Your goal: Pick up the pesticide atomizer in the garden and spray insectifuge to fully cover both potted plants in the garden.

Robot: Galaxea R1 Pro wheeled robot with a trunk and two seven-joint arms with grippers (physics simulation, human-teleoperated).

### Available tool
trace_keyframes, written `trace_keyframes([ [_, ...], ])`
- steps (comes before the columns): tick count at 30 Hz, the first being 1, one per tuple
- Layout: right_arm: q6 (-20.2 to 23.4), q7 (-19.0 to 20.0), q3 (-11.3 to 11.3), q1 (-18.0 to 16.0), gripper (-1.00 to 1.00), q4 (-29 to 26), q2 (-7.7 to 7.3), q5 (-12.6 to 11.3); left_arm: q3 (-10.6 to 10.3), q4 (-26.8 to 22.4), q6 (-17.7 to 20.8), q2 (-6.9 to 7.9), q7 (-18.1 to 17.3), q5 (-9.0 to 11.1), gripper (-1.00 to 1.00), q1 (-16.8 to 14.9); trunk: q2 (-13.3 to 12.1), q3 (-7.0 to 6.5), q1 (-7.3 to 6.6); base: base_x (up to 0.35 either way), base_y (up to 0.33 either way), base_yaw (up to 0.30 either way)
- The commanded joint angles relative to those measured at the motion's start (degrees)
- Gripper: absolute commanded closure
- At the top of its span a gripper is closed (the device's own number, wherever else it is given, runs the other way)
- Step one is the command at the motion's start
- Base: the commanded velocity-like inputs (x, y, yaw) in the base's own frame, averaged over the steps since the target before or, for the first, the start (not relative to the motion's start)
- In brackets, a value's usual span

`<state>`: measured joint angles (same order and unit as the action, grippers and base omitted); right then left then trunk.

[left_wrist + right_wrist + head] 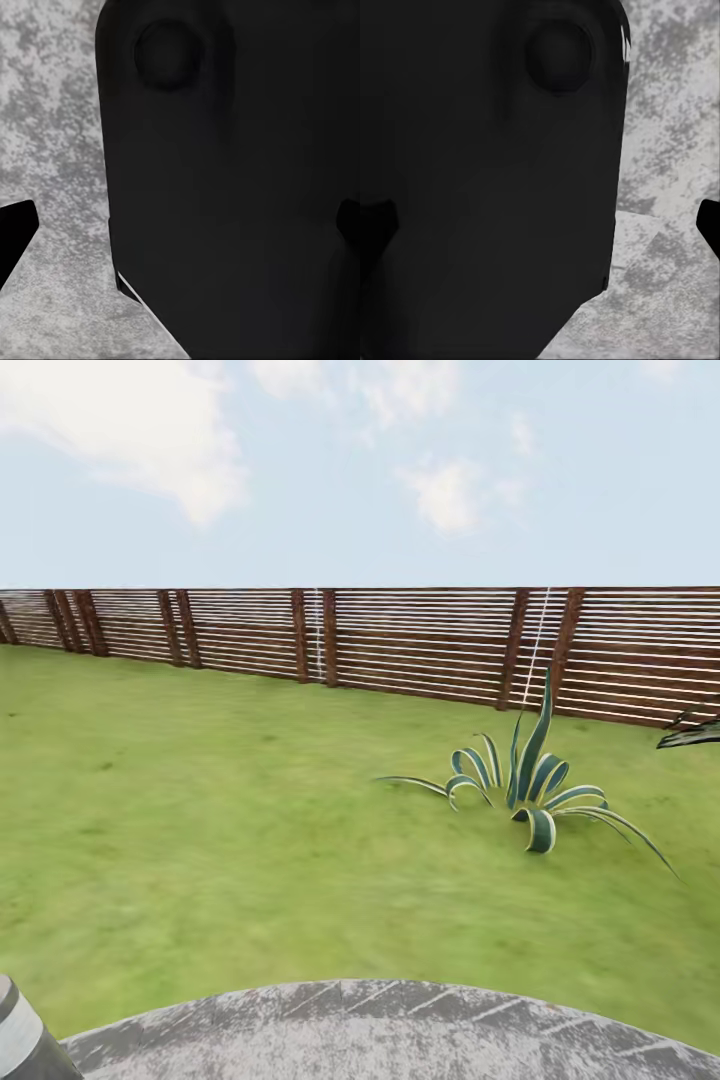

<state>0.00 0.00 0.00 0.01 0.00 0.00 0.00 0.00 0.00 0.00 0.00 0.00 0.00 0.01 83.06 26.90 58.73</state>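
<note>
Garden lawn (200, 810) holds a striped agave (530, 790) before the fence (400, 645).

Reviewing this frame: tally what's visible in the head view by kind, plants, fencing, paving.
Striped agave: 1
Dark leaf tips at the right edge: 1, plant kind cannot be told
Slatted wooden fence: 1
Round grey stone patio: 1
Lawn: 1
Total: 5

patio (400, 1030): cut by head view's bottom edge | dark leaves (692, 732): cut at right edge, plant unidentifiable | stone floor (52, 150): mostly hidden behind black robot body (232, 187) | grey cylinder (25, 1040): cropped at corner
</note>
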Motion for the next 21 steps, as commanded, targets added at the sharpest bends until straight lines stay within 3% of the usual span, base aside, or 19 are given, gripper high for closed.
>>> trace_keyframes([
  [1,-0.15,0.09,0.02,-0.09,-1.0,-0.33,0.33,-0.01,-0.11,-0.28,-0.09,0.1,-0.09,-0.19,-1.0,-0.01,0.02,0.03,0.0,0.0,0.0,0.0],
  [11,-1.39,-0.32,0.11,-0.09,-1.0,-2.78,2.83,0.27,0.09,-1.03,-0.76,-0.07,0.05,0.16,-1.0,-0.09,0.02,0.03,0.0,0.0,0.0,0.0],
  [21,-4.6,-0.35,-0.2,-0.23,-1.0,-6.01,0.48,0.23,0.09,-3.97,-3.97,0.64,-0.02,0.29,-1.0,-1.04,0.02,0.03,0.0,0.0,0.0,0.0],
])
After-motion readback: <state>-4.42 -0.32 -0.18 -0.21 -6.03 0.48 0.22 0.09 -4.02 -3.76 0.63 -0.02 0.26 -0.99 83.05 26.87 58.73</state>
